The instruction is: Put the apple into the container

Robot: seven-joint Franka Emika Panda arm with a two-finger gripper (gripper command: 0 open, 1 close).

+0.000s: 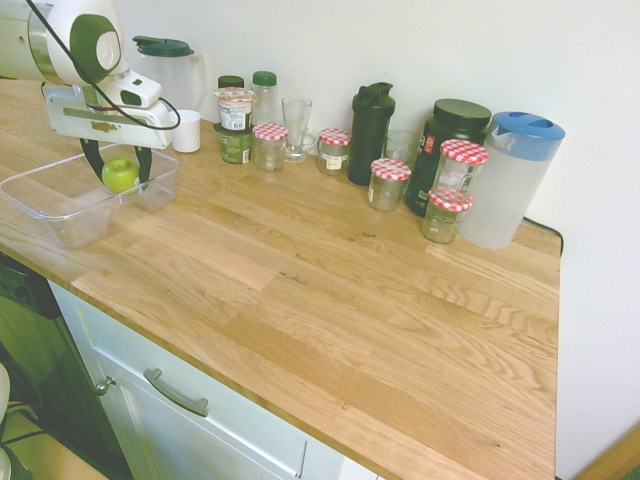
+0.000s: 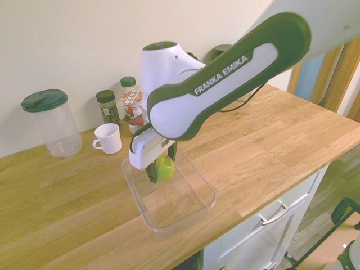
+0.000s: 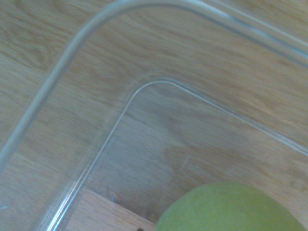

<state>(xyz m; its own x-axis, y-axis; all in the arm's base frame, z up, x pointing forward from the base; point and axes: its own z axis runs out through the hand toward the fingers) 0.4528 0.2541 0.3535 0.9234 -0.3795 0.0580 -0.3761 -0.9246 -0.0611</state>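
The yellow-green apple [image 1: 120,174] [image 2: 164,167] [image 3: 231,208] hangs inside the clear plastic container [image 1: 55,215] [image 2: 169,222], a little above its floor, near the end closest to the wall. My gripper [image 1: 119,172] [image 2: 162,169] is shut on the apple, one dark finger on each side. The container stands at the left end of the wooden counter, near the front edge. The wrist view shows a rounded corner of the container [image 3: 72,53] with the apple's top at the picture's lower edge.
A white cup [image 1: 186,131] [image 2: 107,138] and a lidded clear jug [image 2: 50,124] stand just behind the container. Spice bottles, red-checked jars [image 1: 270,146], a glass, dark bottles and a blue-lidded jug [image 1: 512,180] line the wall further right.
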